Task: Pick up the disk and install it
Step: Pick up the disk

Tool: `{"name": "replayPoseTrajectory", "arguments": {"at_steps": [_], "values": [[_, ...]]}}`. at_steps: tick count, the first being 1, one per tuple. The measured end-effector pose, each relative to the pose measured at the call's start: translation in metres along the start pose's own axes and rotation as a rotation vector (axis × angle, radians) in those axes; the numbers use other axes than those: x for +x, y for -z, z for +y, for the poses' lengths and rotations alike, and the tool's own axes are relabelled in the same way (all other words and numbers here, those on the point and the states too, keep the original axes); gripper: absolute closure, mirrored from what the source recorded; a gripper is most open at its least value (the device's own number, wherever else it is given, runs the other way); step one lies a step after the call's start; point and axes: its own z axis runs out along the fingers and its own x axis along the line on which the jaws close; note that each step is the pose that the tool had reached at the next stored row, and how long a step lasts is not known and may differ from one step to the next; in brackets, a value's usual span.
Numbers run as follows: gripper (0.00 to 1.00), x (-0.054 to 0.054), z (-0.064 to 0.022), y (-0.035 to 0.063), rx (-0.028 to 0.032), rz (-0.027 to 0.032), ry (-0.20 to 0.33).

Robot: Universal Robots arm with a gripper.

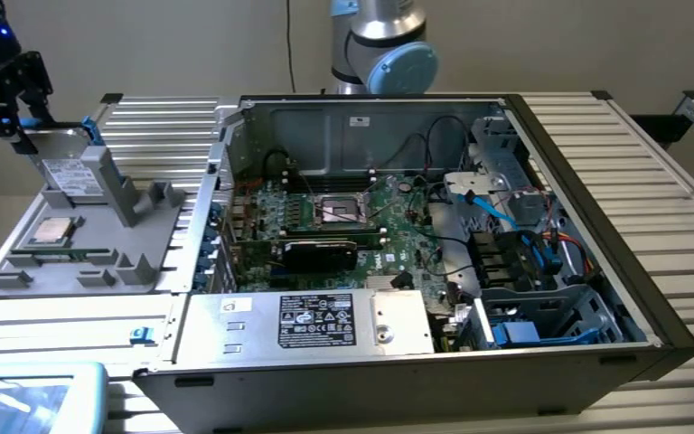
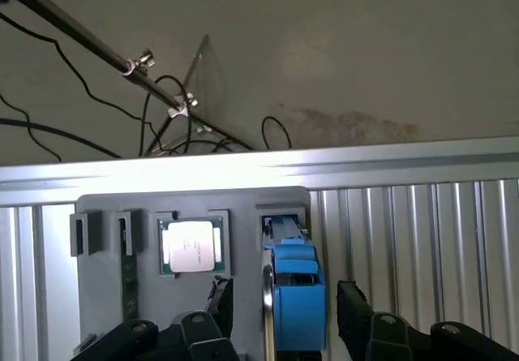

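The gripper is hovering at the far end of the grey fixture tray, which is sitting on the ribbed metal worktop to the exterior view's left of the open computer case. Its fingers are standing apart, one on each side of the disk, with a gap showing on both sides. The disk is standing on edge in a slot of the tray, its blue carrier facing the wrist camera, just beside the square CPU chip.
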Motion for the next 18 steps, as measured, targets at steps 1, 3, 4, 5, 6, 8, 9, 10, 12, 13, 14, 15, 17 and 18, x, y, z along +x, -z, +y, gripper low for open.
{"name": "replayPoseTrajectory", "arguments": {"at_steps": [1,3,4,5,6,8,9,10,12,13,14,15,17,18], "values": [[0.37,-0.001,0.0,-0.0019,0.0001,-0.0001,0.0],[0.37,-0.003,0.0004,-0.0055,-0.0001,0.0,0.0],[0.37,-0.004,0.0006,-0.0073,0.0,0.0,0.0],[0.37,-0.004,0.0011,-0.0092,0.0,0.0,0.001],[0.37,-0.004,0.0015,-0.011,0.0,0.0001,0.001],[0.37,-0.004,0.0016,-0.0126,0.0,0.0,0.002],[0.37,-0.004,0.0016,-0.0125,-0.0002,0.0001,0.001],[0.37,-0.004,0.0016,-0.013,-0.0002,0.0001,0.001],[0.37,-0.004,0.0016,-0.0166,0.0014,-0.0002,0.001],[0.37,-0.004,0.0017,-0.018,0.0025,-0.0002,0.001],[0.37,-0.004,0.0017,-0.0194,0.0035,-0.0002,0.001],[0.37,-0.004,0.0017,-0.0208,0.0042,-0.0003,0.002],[0.37,-0.004,0.0017,-0.0237,0.005,-0.0003,0.001],[0.37,-0.004,0.0017,-0.0249,0.0053,-0.0004,0.001]]}}
